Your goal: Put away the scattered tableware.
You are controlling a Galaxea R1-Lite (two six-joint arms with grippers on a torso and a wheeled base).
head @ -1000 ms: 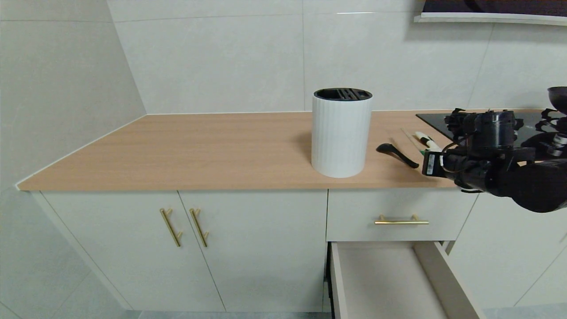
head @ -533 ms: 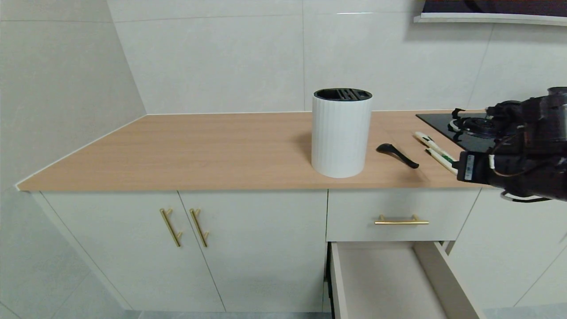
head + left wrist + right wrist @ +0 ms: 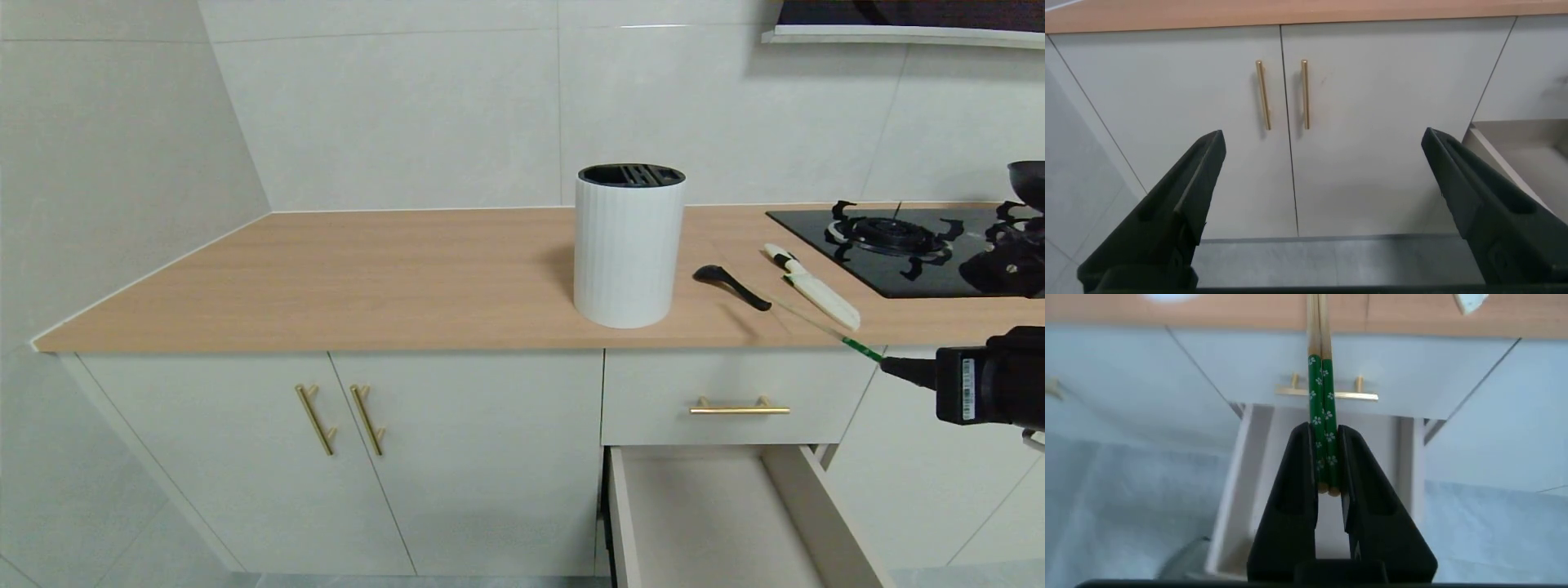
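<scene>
Right gripper [image 3: 1325, 434] clenched on a pair of wooden chopsticks with green patterned ends [image 3: 1319, 380]; left gripper [image 3: 1323, 143] spread wide, grasping nothing.

From the right gripper's jaws the chopsticks reach forward over the edge of the light wooden countertop [image 3: 367, 278]. Their thin far tips are hard to trace against the wood. Below and ahead of this gripper stands the pulled-out pale drawer [image 3: 816, 523], its floor in sight. Just beside the chopsticks lies a white knife [image 3: 812, 287], and past it a black spoon [image 3: 731, 286]. Farther off is the white ribbed cylindrical holder with a black slotted top [image 3: 629, 253]; what its slots contain cannot be made out. The left gripper faces cream cabinet doors with brass handles [image 3: 1282, 163].
</scene>
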